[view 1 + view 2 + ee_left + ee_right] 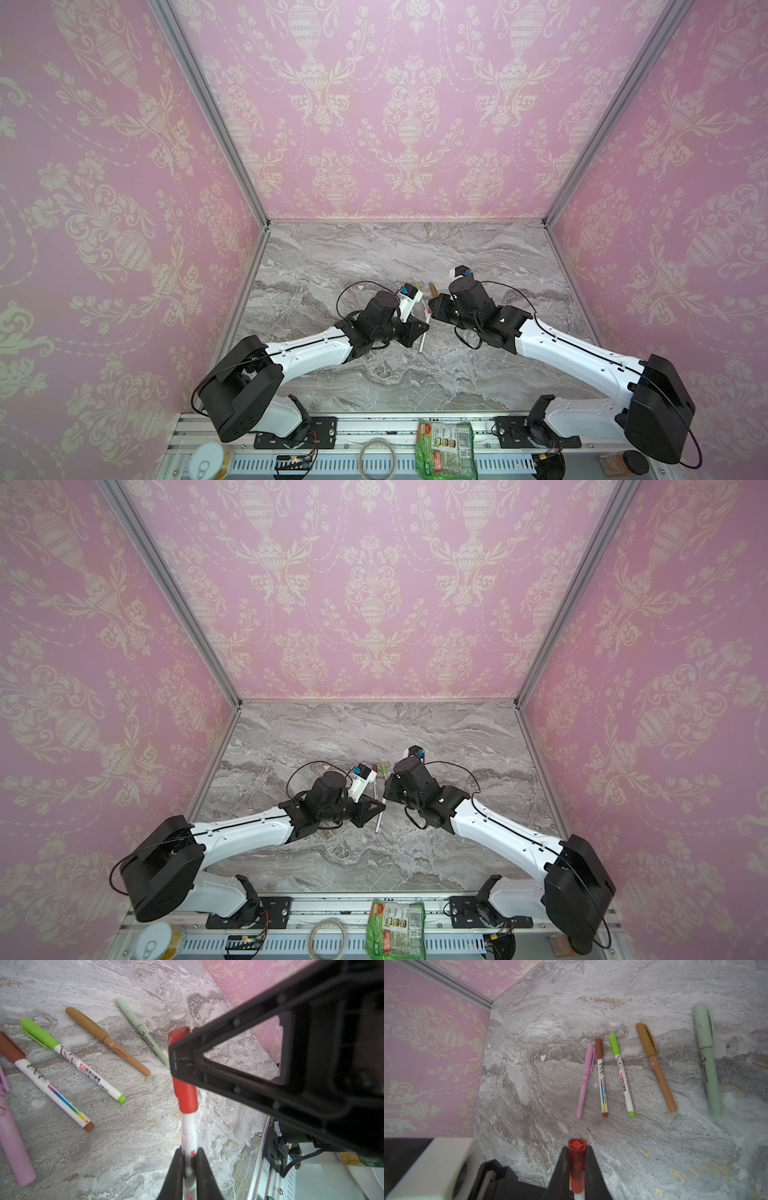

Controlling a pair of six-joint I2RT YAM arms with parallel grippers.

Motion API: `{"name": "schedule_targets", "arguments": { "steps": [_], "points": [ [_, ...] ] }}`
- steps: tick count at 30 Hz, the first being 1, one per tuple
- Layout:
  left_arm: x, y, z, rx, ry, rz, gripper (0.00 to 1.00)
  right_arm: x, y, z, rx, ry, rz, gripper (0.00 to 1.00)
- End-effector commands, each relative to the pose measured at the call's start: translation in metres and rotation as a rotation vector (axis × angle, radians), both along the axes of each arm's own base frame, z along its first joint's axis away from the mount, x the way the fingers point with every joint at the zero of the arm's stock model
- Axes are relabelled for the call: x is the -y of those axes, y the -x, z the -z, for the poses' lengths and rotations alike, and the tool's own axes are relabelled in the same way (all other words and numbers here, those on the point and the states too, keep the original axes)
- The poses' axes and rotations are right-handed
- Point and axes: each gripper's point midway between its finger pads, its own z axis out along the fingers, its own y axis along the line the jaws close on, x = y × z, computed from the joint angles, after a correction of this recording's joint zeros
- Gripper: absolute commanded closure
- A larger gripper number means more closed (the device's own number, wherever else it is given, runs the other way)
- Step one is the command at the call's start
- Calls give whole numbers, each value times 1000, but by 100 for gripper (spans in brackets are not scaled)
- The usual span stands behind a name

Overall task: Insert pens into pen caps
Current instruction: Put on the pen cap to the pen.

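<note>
Here, red cap point(576, 1167) in right claw point(577, 1150), pen point(189, 1136) in left claw point(189, 1150)

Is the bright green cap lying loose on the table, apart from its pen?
No, the bright green cap sits pushed onto its white pen in the right wrist view.

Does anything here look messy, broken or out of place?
Nothing serious. Five capped pens lie in a loose row on the marble table, none broken. The one oddity: faint yellow scribbles on its surface, like stray pen marks. The left gripper and right gripper hold the red-capped pen.
</note>
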Motion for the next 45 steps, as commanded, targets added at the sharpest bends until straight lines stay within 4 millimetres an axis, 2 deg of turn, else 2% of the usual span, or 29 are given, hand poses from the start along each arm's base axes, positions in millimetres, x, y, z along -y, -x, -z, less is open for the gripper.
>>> {"name": "schedule_targets", "arguments": {
  "steps": [1,2,3,4,12,20,28,33,37,41,45],
  "points": [
    [3,-13,-40,83,81,-45,100,-2,13,9,6,33,-65,100],
    [1,-13,-38,88,68,-45,100,-4,14,9,7,32,-76,100],
    [4,-18,-51,116,79,-47,100,-6,15,11,3,30,-87,100],
    [3,-21,-54,133,68,-50,100,-7,17,12,-3,27,-99,100],
    [-5,-45,-62,293,-30,-92,100,-25,30,30,-91,-9,-193,100],
    [-14,-73,-85,443,16,-217,100,-44,42,51,-209,-62,-264,100],
    [-17,-99,-106,477,89,-273,100,-58,56,95,-367,-135,-278,100],
    [-24,-111,-113,478,112,-295,100,-60,62,106,-395,-138,-279,100],
    [-26,-114,-107,465,104,-292,100,-59,66,116,-422,-128,-277,100],
    [-27,-111,-100,443,102,-285,100,-60,61,110,-402,-121,-279,100],
    [-31,-106,-87,411,74,-282,100,-56,37,82,-330,-128,-267,100]
  ]
}}
